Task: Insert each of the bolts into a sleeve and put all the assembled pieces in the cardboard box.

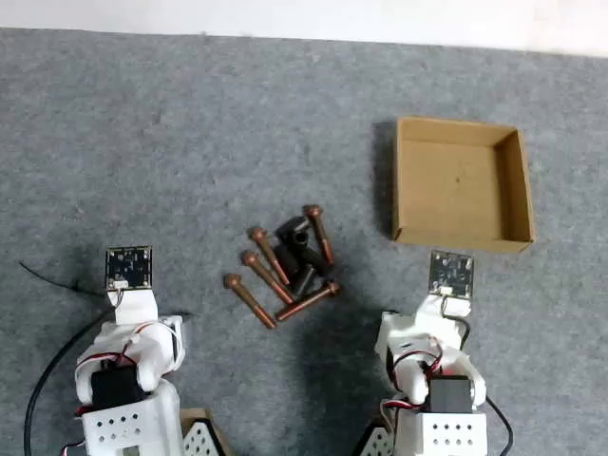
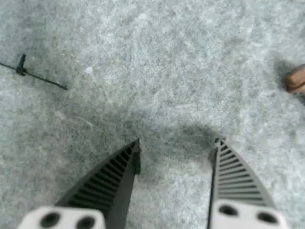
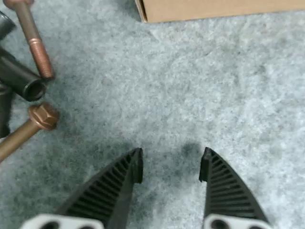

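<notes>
High view, left side: the left arm (image 1: 128, 356) sits at the near edge of the grey mat (image 1: 190, 123), with a thin black cable tie (image 1: 38, 277) lying just beside it. Left wrist view: the left gripper (image 2: 178, 141) is partly open and released, hovering over bare mat. A bolt head (image 2: 296, 79) peeks in at the edge.

Middle of the table: five copper bolts (image 1: 268, 277) lie in a loose pile, fanned out and partly crossing, mixed in with dark sleeves (image 1: 295, 231). I can't tell how many sleeves.

The right arm (image 1: 427, 361) sits near the pile, on its right. Right wrist view: the right gripper (image 3: 172, 151) is also released and gaping over the mat, with bolts and sleeves close by.

The cardboard box (image 1: 462, 243) stands just beyond the right arm, top open, brown floor showing, apart from the pile.
</notes>
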